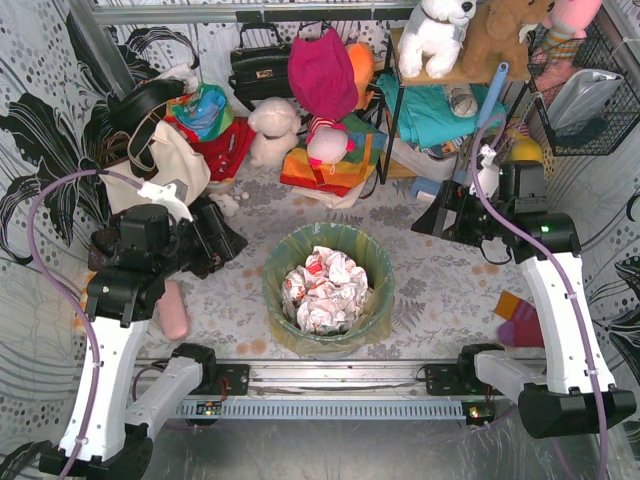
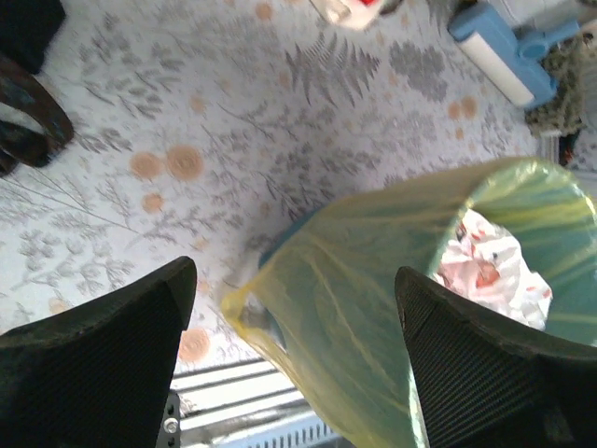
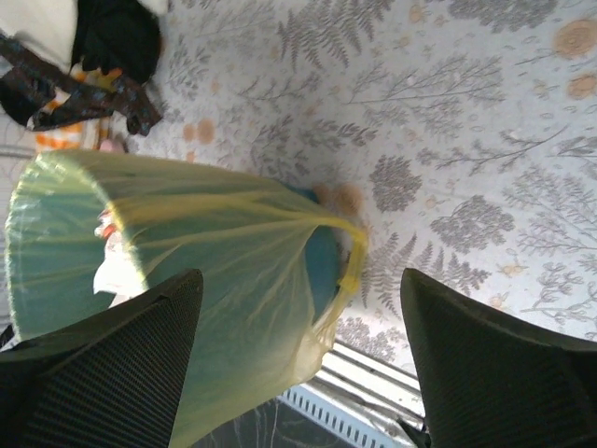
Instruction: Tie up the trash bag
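L end effector (image 2: 294, 280) & R end effector (image 3: 300, 280) released, either side of trash bag (image 1: 325, 290) in teal bin (image 3: 322, 257), worktop (image 1: 440, 290) near-edge centre; tote bag (image 1: 175, 165), plush toys (image 1: 272, 130) crowd far edge; twisted bag corner (image 3: 353, 261) shows in R wrist view, not top

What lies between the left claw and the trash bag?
Only bare floral cloth lies between the left claw and the bag; the top view shows it.

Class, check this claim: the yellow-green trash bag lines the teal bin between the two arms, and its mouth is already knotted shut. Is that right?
One error: the trash bag is open-mouthed, folded over the rim of the teal bin, crumpled paper showing. The top external view shows it; the rest holds.
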Controlling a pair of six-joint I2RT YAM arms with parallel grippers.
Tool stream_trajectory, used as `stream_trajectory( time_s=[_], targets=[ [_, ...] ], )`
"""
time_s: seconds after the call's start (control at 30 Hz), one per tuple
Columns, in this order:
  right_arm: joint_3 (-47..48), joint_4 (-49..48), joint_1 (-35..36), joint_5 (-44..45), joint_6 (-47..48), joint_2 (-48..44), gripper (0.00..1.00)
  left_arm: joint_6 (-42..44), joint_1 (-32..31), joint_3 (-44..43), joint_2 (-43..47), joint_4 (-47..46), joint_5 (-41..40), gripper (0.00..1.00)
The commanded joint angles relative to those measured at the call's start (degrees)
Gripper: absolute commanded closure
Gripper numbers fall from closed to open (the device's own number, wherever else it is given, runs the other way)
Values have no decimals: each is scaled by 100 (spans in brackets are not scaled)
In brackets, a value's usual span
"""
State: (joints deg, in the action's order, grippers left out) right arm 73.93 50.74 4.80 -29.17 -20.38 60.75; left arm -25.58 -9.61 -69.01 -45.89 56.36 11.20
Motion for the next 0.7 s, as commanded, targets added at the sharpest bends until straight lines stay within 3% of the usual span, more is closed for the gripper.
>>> stream_trajectory(
  time_s=[0.0,0.23,0.53,0.67],
  targets=[
    [372,443,431,-100,-150,48,15,-149,-124,-229,-2,433,713,5],
    [889,779,920,-356,-155,442,15,-64,-539,-664,-137,834,869,11],
    [1568,1271,1615,-477,55,1056,19,-122,-1267,-813,-425,1202,1124,26],
    [1640,1412,1869,-481,148,1215,26,-131,-1610,-887,-601,1314,1090,35]
  ],
)
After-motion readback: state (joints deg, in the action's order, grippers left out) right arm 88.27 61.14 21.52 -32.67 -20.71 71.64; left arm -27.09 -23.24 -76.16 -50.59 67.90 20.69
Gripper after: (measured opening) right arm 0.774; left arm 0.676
